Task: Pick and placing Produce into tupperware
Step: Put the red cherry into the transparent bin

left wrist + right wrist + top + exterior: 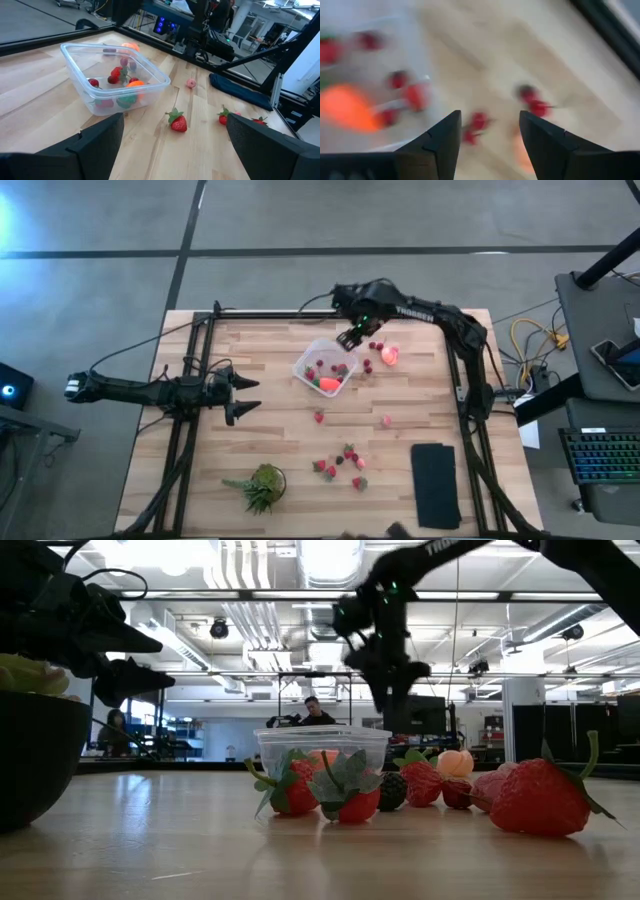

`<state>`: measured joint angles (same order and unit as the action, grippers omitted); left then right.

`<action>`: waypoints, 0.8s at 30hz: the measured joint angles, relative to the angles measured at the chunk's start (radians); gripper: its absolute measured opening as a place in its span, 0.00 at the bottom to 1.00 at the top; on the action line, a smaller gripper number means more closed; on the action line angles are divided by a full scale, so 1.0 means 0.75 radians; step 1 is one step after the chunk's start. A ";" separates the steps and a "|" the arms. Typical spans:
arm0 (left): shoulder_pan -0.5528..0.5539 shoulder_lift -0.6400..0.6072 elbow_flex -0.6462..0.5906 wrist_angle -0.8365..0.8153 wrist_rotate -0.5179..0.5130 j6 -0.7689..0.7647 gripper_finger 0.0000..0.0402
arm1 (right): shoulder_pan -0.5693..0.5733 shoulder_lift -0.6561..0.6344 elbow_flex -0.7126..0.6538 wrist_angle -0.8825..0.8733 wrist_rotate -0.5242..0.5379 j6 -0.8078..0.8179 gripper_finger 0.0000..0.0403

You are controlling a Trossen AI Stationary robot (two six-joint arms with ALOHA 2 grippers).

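**Empty jaws above the tub, berries left on the table**

The right gripper [353, 336] has its jaws spread with nothing between them, as the right wrist view shows; it hangs above centre in the high view, at the upper right corner of the tupperware [304, 364], raised off the wood rather than down among the fruit; the left gripper [246, 397] waits left of centre, its jaws also parted and empty, pointing toward the tub.

By my reading the job is partly done; the tub, just above the middle of the high view, already holds the orange carrot piece [329, 384] and a few strawberries [341, 369]; outside it lie several berries just right of the tub [376, 346], the round pink-orange fruit [390, 356] beside them, one strawberry [319, 417] below the tub, a small pink piece [386, 421] to its right, and a cluster [345, 462] lower centre; so more than half seems yet to be gathered.

The tub is clear and colourless, squarish with rounded corners, its contents visible through the wall; the strawberries are tiny, red, with green leafy tops; a leafy plant [262, 486] and a black pad [436, 483] sit along the lower edge, no part of the work.
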<state>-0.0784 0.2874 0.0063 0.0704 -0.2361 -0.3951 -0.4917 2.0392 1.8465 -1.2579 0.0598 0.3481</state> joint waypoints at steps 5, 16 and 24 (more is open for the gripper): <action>0.000 0.000 0.000 0.000 0.000 0.000 0.84 | -0.145 0.004 -0.104 0.055 0.029 -0.022 0.45; 0.001 0.000 0.000 -0.001 0.000 0.000 0.84 | -0.177 0.036 -0.240 0.163 0.017 -0.115 0.47; 0.000 0.000 0.000 -0.001 0.000 0.000 0.84 | -0.180 0.117 -0.234 0.189 0.016 -0.186 0.53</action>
<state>-0.0781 0.2871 0.0063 0.0700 -0.2363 -0.3950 -0.6265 2.1266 1.6706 -1.1160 0.0717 0.2088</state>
